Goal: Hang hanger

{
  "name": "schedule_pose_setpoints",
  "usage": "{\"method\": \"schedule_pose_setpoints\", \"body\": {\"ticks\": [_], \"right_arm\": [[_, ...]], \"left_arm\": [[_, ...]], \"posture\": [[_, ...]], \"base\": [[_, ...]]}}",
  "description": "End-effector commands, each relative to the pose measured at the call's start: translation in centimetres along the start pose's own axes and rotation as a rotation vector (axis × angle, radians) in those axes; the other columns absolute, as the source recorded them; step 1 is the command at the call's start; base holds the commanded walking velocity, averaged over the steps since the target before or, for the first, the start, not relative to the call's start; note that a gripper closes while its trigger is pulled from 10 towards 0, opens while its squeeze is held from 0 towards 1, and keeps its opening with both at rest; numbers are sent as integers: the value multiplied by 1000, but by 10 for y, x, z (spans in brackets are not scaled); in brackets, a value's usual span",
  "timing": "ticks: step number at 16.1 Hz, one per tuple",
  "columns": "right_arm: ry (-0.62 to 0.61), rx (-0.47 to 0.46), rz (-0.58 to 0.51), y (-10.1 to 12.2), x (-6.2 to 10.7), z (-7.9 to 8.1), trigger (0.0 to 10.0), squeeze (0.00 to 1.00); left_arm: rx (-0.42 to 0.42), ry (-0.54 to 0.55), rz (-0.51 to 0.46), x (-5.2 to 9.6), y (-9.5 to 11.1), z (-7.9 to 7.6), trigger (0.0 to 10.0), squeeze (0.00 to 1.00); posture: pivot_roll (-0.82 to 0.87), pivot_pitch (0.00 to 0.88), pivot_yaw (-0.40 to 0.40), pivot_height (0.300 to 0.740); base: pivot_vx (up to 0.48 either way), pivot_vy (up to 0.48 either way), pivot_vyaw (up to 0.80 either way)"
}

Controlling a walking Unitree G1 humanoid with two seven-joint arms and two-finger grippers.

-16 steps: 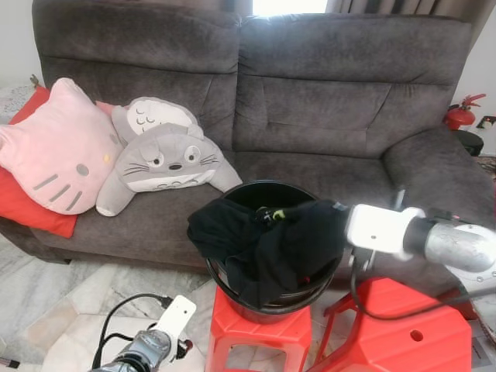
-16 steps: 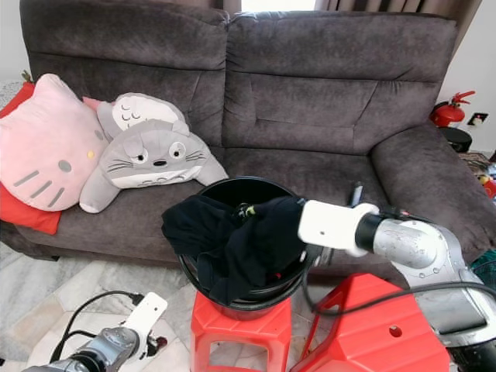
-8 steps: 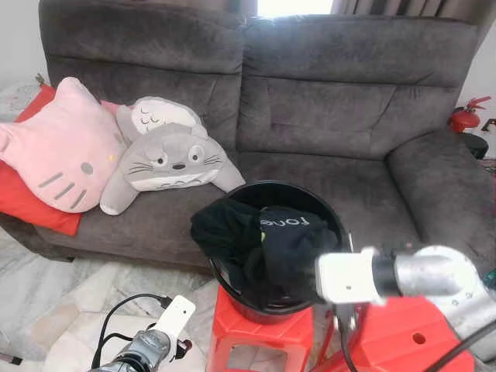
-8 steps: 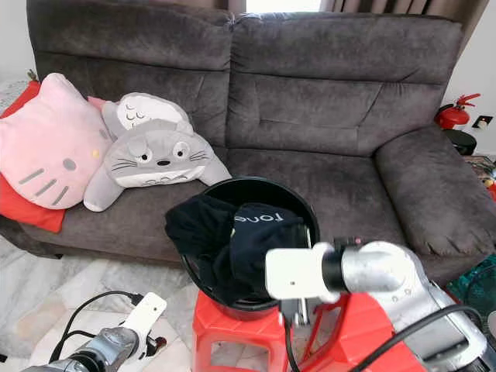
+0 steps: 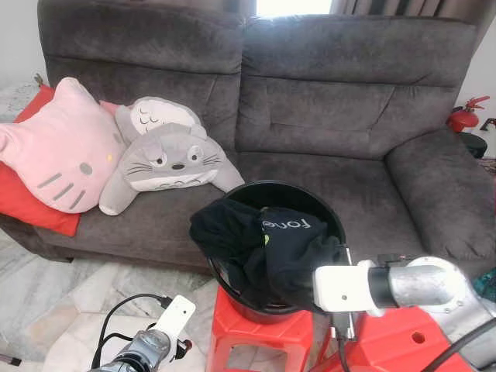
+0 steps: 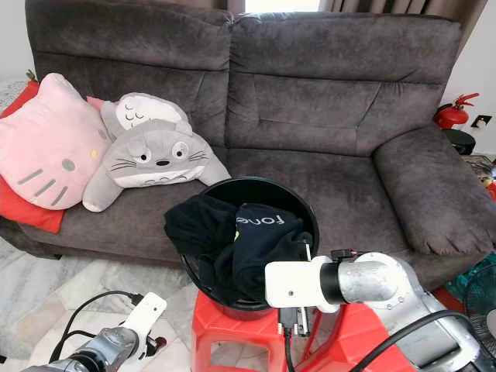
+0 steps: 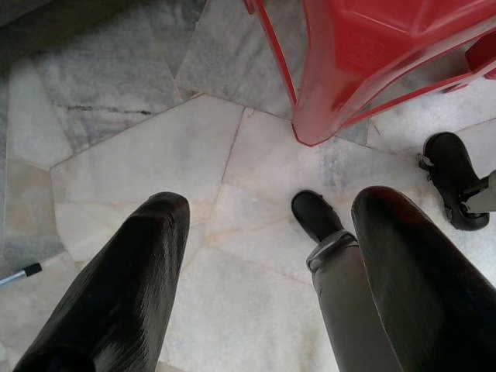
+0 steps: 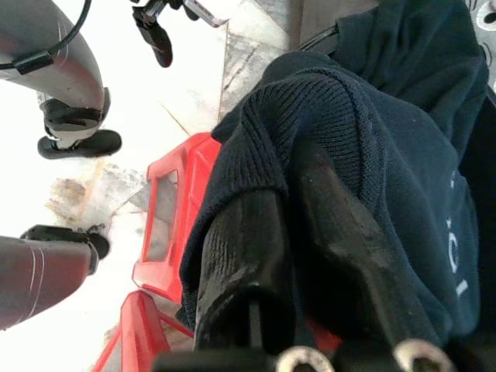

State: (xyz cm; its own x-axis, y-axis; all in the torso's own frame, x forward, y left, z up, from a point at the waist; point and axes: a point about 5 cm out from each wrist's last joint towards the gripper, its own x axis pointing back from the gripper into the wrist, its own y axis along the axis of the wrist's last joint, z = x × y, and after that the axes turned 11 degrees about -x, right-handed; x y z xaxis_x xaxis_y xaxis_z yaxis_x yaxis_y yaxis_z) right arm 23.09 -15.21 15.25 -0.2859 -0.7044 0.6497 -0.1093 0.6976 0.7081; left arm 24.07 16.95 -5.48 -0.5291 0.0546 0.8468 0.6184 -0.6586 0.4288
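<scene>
The robot's right hand (image 8: pixel 298 232), fingers pressed together on dark navy knit clothing (image 5: pixel 291 244) heaped in a round black bucket (image 5: pixel 322 211) before the grey sofa (image 5: pixel 325 108), with no hanger visible; hanging seems barely begun, left hand (image 7: pixel 263 279) spread apart, idle.

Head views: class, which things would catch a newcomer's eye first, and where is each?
A black bucket stuffed with dark clothes stands on a red stool before the grey sofa. The right gripper is pinched on the clothes at the bucket's rim. A pink cat cushion and a grey plush lie on the sofa's left end.
</scene>
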Motion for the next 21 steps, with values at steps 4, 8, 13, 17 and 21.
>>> {"method": "schedule_pose_setpoints", "body": {"ticks": [4,8,13,17,21], "right_arm": [[21,3,33,-7,-6,3,0,0],[-39,16,92,-21,-6,-5,0,0],[-55,26,70,-21,-12,-9,0,0],[-54,73,140,-26,-9,-11,0,0],[-68,80,185,-35,-6,-13,0,0]], "left_arm": [[-17,3,16,0,-1,1,10000,0],[-20,4,13,0,-1,1,10000,0],[-19,8,11,0,-1,1,10000,0],[-19,9,10,0,-1,1,10000,0],[-20,9,10,0,-1,1,10000,0]], "posture": [[-210,0,-36,740],[-210,0,-36,740],[-210,0,-36,740],[-205,0,-34,740],[-207,0,-35,740]], "base": [[0,0,0],[0,0,0],[0,0,0],[0,0,0],[0,0,0]]}}
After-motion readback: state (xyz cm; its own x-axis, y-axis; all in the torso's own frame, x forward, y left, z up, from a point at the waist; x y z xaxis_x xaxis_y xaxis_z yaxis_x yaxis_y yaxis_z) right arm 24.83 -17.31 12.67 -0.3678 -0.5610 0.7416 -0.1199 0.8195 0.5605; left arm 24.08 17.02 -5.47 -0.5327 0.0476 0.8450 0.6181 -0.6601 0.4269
